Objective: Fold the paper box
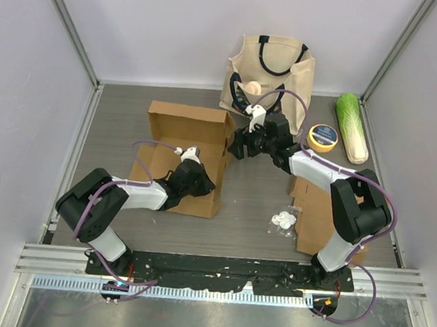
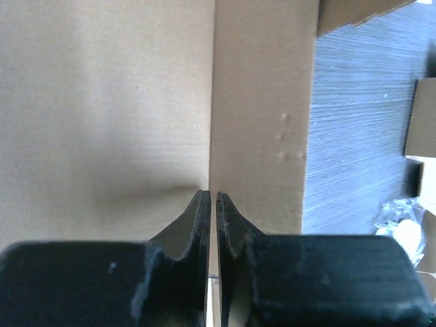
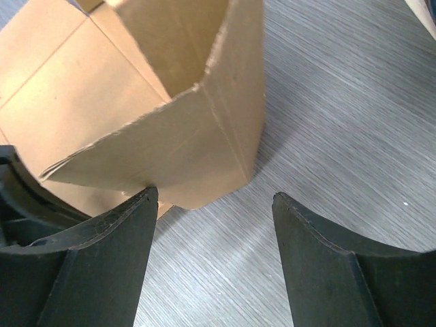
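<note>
The brown paper box [image 1: 182, 142] lies open on the table's left half, its side walls partly raised. My left gripper [image 1: 204, 183] sits at the box's right wall. In the left wrist view its jaws [image 2: 212, 197] stand almost together with nothing between them. My right gripper [image 1: 237, 146] is at the box's upper right corner. Seen from the right wrist, it [image 3: 214, 197] is open wide, its left finger [image 3: 129, 218] touching the raised corner flap [image 3: 170, 136], with bare table between the fingers.
A beige tote bag [image 1: 269, 73] stands at the back. A yellow tape roll [image 1: 323, 138] and a napa cabbage [image 1: 354, 127] lie at the back right. Flat cardboard [image 1: 317, 213] and a crumpled plastic wrapper [image 1: 284, 219] lie near the right arm's base.
</note>
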You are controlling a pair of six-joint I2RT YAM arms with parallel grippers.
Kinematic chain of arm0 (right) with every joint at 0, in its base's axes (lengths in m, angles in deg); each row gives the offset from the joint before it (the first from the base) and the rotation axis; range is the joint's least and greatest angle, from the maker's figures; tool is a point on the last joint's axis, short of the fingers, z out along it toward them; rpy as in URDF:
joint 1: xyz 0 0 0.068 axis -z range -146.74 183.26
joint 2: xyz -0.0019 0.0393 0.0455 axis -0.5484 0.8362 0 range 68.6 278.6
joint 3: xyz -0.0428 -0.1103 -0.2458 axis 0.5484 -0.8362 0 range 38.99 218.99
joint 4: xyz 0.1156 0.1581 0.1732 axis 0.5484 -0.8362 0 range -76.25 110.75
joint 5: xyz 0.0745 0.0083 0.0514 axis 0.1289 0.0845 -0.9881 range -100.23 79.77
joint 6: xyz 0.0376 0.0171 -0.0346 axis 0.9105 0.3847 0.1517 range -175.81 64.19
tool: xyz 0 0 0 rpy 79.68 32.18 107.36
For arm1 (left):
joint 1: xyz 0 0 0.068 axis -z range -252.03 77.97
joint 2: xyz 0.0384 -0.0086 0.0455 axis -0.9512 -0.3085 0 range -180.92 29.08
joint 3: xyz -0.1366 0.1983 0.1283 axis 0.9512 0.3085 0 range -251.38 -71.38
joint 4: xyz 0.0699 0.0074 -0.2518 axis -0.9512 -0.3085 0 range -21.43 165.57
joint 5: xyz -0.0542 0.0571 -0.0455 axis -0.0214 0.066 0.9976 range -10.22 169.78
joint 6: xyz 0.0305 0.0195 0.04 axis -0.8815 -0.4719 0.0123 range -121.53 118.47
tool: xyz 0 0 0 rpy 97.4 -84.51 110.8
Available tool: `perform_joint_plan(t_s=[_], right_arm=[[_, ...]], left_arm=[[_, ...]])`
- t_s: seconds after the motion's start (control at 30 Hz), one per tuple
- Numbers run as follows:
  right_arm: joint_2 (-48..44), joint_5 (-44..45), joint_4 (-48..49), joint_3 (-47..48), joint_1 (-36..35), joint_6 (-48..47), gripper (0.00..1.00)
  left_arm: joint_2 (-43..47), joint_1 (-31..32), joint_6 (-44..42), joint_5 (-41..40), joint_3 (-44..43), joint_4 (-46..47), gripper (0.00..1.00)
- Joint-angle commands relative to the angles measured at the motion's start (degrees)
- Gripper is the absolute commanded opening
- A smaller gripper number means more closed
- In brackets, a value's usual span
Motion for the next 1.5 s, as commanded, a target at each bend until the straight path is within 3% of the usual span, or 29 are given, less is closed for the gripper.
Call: perform_joint_plan(t_s=[0.0,0.33,0.57,0.73,0.97,1.1,1.3,1.47], right_arm=[[-2.8,3.4,-1.4,-0.6,1.4,0.7,0.73],[-4.2,4.2,-2.9,-2.3,5.2,0.5,0.73],[-2.0,-0.8,-2.7,-0.5,5.2,-0.9,0.73],[-0.9,-5.3,-1.7,-1.2,5.2,-2.9,0.73],[1.7,-10.4,2.4,-1.1,4.2,-4.3,0.74],[2.8,-8.2,4.6,-0.5,1.5,-4.6,0.75],[3.7,1.6,9.7,-0.3,-4.3,-1.4,0.76],[-0.5,-8.4,16.1,-4.6,-4.7,8.7,0.76]], left_arm=[[4.6,0.0,-2.8,2.5,-3.1,0.1,0.13],[-1.6,0.0,-2.3,1.5,-8.9,0.2,0.08],[-10.4,0.1,5.9,2.3,-10.4,0.2,0.00],[-9.7,0.1,8.2,-1.6,-7.8,-2.4,0.00],[-10.0,0.1,7.6,-1.3,-7.2,-3.2,0.00],[-11.0,0.1,7.2,-0.9,-7.4,-3.2,0.00],[-11.2,0.0,7.4,-1.0,-7.3,-3.0,0.00],[-11.2,0.1,7.4,-0.7,-6.9,-2.8,0.00]])
